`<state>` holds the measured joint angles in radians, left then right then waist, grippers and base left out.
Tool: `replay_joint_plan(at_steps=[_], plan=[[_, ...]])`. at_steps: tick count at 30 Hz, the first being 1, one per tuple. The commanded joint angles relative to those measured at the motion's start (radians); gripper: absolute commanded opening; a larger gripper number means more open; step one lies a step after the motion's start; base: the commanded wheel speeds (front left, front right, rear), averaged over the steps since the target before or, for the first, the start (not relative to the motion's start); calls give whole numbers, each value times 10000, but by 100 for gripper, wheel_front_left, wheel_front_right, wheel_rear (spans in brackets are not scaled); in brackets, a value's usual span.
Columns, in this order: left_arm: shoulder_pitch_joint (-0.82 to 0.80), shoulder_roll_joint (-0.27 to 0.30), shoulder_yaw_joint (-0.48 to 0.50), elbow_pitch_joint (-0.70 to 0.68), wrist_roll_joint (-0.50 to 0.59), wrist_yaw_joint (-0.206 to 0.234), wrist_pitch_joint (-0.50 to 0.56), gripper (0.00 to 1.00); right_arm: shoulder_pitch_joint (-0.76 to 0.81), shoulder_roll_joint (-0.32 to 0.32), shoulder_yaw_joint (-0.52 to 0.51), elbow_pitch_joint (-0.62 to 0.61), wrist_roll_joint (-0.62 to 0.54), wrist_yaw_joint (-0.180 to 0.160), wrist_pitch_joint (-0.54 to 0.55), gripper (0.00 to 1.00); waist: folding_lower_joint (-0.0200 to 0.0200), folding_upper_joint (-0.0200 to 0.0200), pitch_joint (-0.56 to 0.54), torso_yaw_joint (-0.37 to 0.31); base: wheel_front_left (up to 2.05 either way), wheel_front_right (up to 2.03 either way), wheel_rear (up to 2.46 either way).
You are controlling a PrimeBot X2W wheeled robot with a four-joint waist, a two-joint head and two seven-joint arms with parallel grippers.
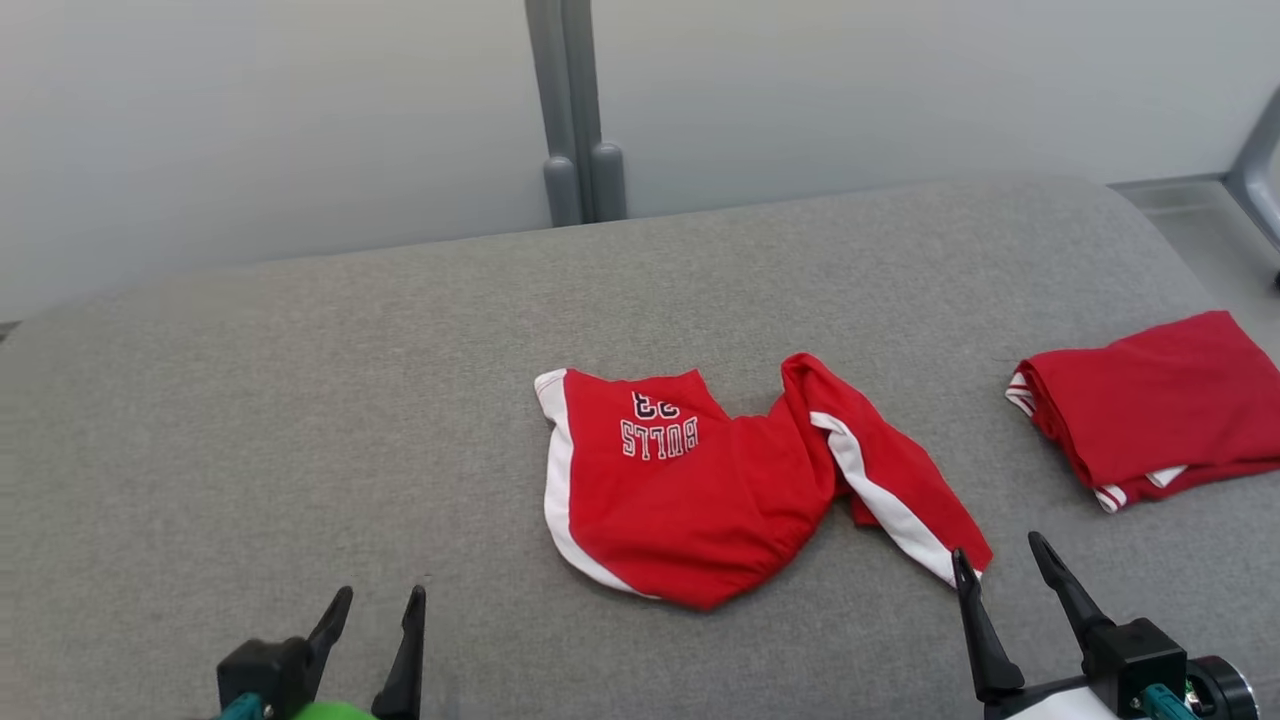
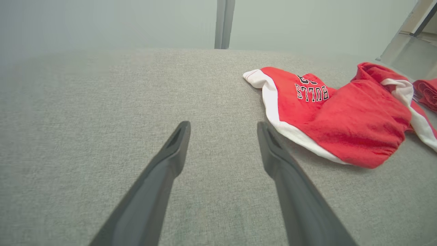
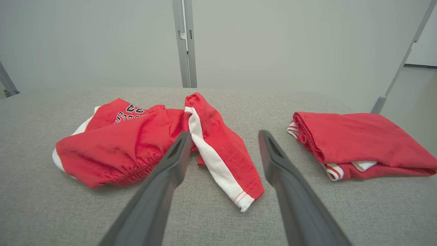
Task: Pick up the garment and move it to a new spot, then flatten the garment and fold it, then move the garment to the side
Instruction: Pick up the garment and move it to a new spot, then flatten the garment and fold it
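A crumpled red garment [image 1: 720, 490] with white side stripes and "BULLS" lettering lies mid-surface on the grey padded table [image 1: 300, 420]. It also shows in the left wrist view, garment [image 2: 341, 116], and in the right wrist view, garment [image 3: 136, 147]. My left gripper [image 1: 380, 610] is open at the lower left, well apart from the cloth, with nothing between its fingers [image 2: 170, 160]. My right gripper [image 1: 1005, 565] is open at the lower right, just short of the garment's striped leg end [image 3: 239, 194]; nothing is held.
A second red garment [image 1: 1150, 405], folded, lies at the table's right side; it shows as the folded garment [image 3: 358, 143] in the right wrist view. A grey post [image 1: 575, 110] stands behind the table against a pale wall. Floor shows at the far right.
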<state>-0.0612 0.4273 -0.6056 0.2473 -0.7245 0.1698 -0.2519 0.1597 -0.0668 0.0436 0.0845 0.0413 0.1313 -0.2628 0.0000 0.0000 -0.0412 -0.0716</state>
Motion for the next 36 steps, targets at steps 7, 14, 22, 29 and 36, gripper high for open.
replay_joint_plan(at_steps=[7, 14, 22, 29, 36], plan=[[1542, -177, 1390, -570, 716, -489, -123, 100, 230, -400, -59, 339, -43, -13, -27, 100, 0, 0, -653, 931, 0, 0, 0], [2985, -836, 3251, -903, 1799, -1694, -129, 100, 327, -499, -154, 725, 45, -13, -25, 100, 0, 0, -832, 1109, 0, 0, 0], [3668, -1647, 4657, -1142, 2740, -2723, -130, 100, 167, -384, -64, 908, 99, -13, -25, 100, 0, 0, -784, 1105, 0, 0, 0], [3628, -2098, 5005, -1236, 3200, -2984, -131, 100, 69, -314, -47, 815, 136, -13, -27, 100, 0, 0, -697, 1077, 0, 0, 0], [3081, -2336, 4486, -1466, 3453, -3021, -131, 100, -100, -307, -19, 733, 167, -13, -25, 100, 0, 0, -480, 874, 0, 0, 0]])
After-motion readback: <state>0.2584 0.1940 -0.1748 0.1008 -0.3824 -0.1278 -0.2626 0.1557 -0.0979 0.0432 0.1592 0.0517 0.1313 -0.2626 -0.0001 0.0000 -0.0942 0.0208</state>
